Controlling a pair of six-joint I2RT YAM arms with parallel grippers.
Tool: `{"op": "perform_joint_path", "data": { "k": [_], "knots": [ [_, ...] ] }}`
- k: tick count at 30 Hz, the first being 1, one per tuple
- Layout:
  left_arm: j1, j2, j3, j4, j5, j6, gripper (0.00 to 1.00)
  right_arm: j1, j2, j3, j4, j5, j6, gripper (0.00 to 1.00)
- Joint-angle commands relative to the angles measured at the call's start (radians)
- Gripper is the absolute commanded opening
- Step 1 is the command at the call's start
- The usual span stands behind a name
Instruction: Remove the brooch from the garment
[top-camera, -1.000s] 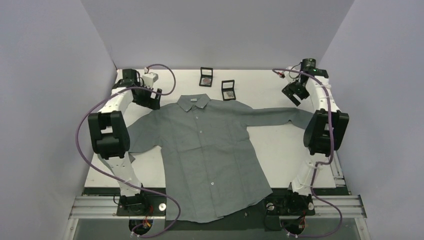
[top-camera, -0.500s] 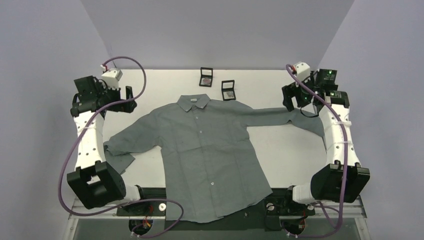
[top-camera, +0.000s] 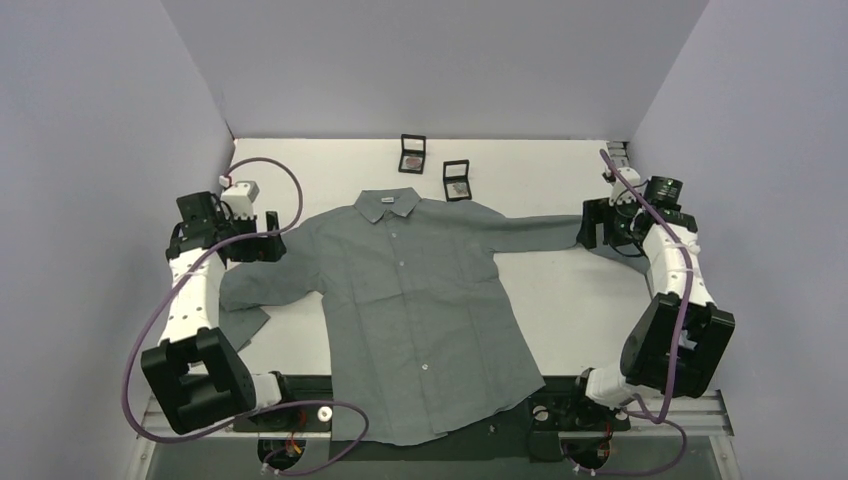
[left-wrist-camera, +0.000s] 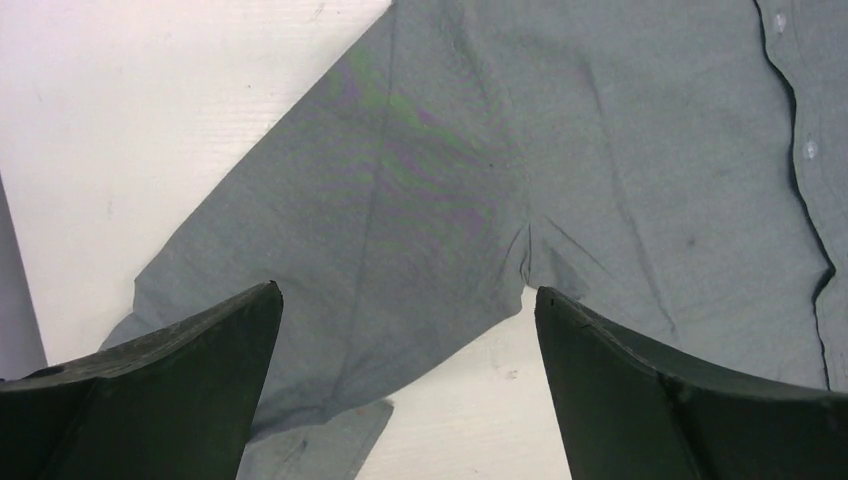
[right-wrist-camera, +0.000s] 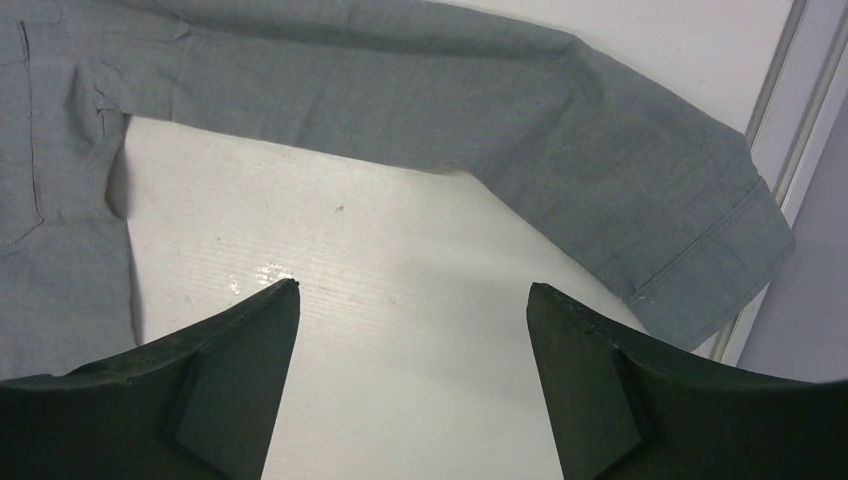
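**Left side.** My left claw (top-camera: 270, 238) hangs above the upper part of the left sleeve (top-camera: 250, 285), fingers spread wide with nothing between them. In the left wrist view the claw (left-wrist-camera: 405, 300) looks down on the sleeve (left-wrist-camera: 330, 250) and armpit seam. Half a second ago it stood further back and nearer the left wall. It has since come forward and in toward the cloth.

**Centre.** The large grey collared button-up shirt (top-camera: 420, 290) lies flat and face up on the white table (top-camera: 560, 300), collar at the far side, hem over the near edge. Its position is unchanged across the three top views. I cannot make out the brooch on it in any view, so its location is not settled. Two small square black boxes (top-camera: 412, 154) (top-camera: 457, 180) sit just beyond the collar, not moved.

**Right side.** The right sleeve (top-camera: 540, 232) stretches out toward the right wall, bending nearer at its middle. My right claw (top-camera: 592, 228) is poised by its bend, fingers apart and holding nothing. The right wrist view shows the claw (right-wrist-camera: 412, 290) above bare table, with the sleeve (right-wrist-camera: 480, 100) and cuff (right-wrist-camera: 720, 260) beyond the fingertips. Since half a second ago it has shifted nearer, with the arm folded more steeply.
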Motion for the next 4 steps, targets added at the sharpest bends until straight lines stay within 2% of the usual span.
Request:
{"op": "perform_joint_path", "data": {
  "k": [1, 4],
  "knots": [
    [0.0, 0.062, 0.054, 0.086, -0.006, -0.053, 0.96, 0.001, -0.001, 0.019, 0.069, -0.018, 0.003, 0.79],
    [0.001, 0.093, 0.088, 0.088, -0.013, -0.054, 0.96, 0.001, 0.003, 0.033, 0.063, -0.007, 0.001, 0.79]
  ]
}}
